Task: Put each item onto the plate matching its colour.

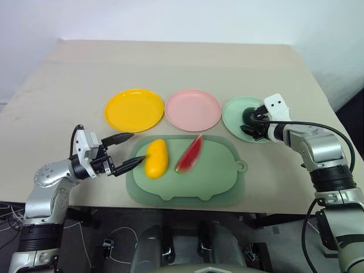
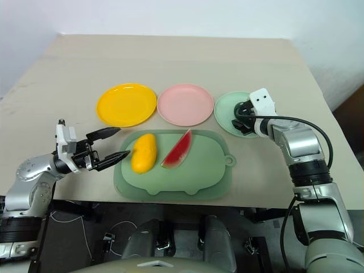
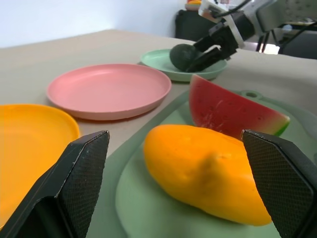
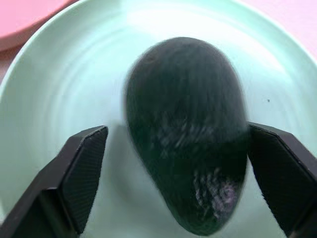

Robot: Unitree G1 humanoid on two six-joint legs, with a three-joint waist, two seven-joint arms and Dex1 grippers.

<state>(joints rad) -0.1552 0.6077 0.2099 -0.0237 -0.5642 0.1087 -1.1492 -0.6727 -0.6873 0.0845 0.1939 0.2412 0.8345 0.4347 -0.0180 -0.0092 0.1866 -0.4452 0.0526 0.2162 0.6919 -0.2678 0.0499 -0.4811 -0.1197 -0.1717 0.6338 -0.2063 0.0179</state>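
On the worktop (image 1: pixel 187 62), 3 plates sit in a far row: yellow plate (image 1: pixel 134 110) left, pink plate (image 1: pixel 193 110) middle, mint plate (image 1: pixel 236 116) right. The avocado (image 4: pixel 188 129) lies on the mint plate between the right gripper's (image 4: pixel 176 171) fingers, which are spread and released. Mango (image 1: pixel 156 158) and watermelon wedge (image 1: pixel 190 154) rest on the near green board (image 1: pixel 219 182). The left gripper (image 1: pixel 126 151) is spread wide, empty, just left of the mango

head views downward, wrist views close
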